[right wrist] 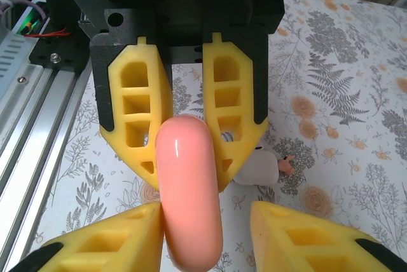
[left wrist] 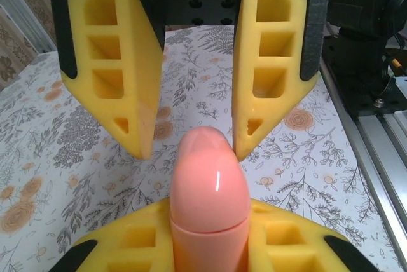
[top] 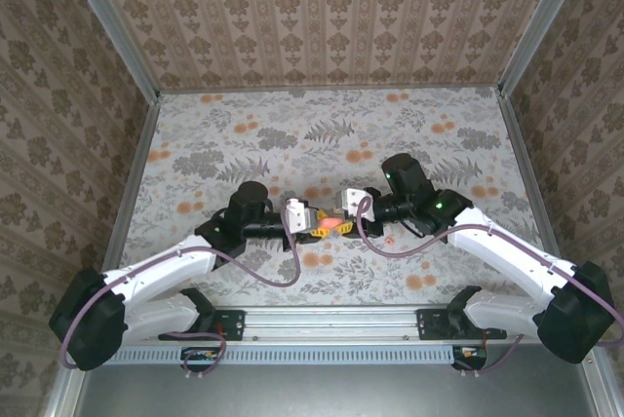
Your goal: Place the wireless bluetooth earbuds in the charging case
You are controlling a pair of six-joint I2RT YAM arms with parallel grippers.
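Floral-print surface (top: 341,125) below, the left tool (left wrist: 206,237) clamps an orange-pink lump (right wrist: 187,196), long axis pointing into the right tool (right wrist: 206,231), jaws parted; one earbud (right wrist: 261,169) lies beside.

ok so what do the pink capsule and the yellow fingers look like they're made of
pink capsule: probably hard glossy plastic, given the sharp light streak and the thin seam around it.
yellow fingers: matte rigid plastic with hollow cut-out cells, possibly printed, though the look leaves that open.

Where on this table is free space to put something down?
Free: the far half of the flowered cloth, by the back wall. Crowded: the middle, where left gripper and right gripper meet at a glossy orange-pink rounded capsule; a tiny orange-pink earbud lies beside.
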